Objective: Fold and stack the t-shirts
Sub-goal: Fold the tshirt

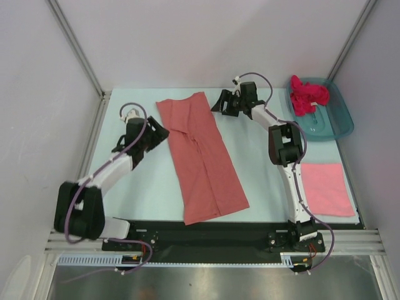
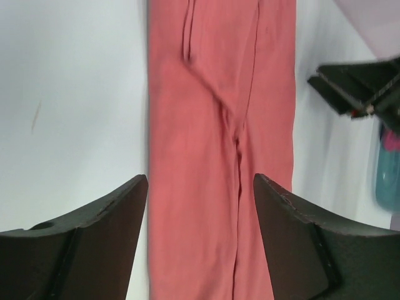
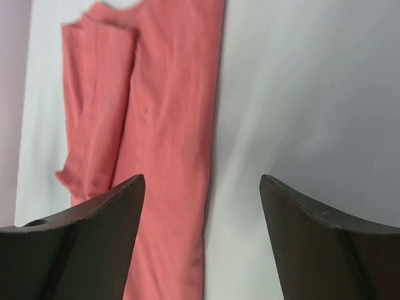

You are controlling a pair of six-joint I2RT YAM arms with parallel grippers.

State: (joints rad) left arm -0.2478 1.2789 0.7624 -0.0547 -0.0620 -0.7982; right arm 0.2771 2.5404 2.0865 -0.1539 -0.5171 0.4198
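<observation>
Found the black two-finger left pincer (image 1: 161, 132) spread wide and pinching nothing, poised just beside the left long edge of the salmon-coral soft cloth t-shirt (image 1: 203, 156), toward its far end. Saw from the left wrist that same left pincer (image 2: 200, 178) with dark wedge-shaped fingers (image 2: 94, 244) well apart and salmon-coral cloth (image 2: 212, 156) showing in the gap below, creased along its length. Found the matching black right pincer (image 1: 215, 103) likewise spread, gripping nothing, just beside the far right corner of that shirt, near the far edge of the pale flat bench (image 1: 137, 181). Made out from the right wrist the right pincer (image 3: 202, 178) framing the shirt's long edge (image 3: 162, 125) on one side and bare bench on the other. Could not tell whether either pincer touched the cloth. Noted the salmon-coral shirt folded lengthwise into a long narrow strip, lying flat down the middle of the bench, slanting rightwards from near the far edge to just short of the near edge. Noted the lighter pink cloth t-shirt (image 1: 325, 187), folded into a flat square, at the near right corner of the bench, well apart from the strip. Saw the bright magenta cloth t-shirt (image 1: 307, 95) crumpled at the far left end of the teal see-through plastic tub (image 1: 344, 122), at the far right corner of the bench.
</observation>
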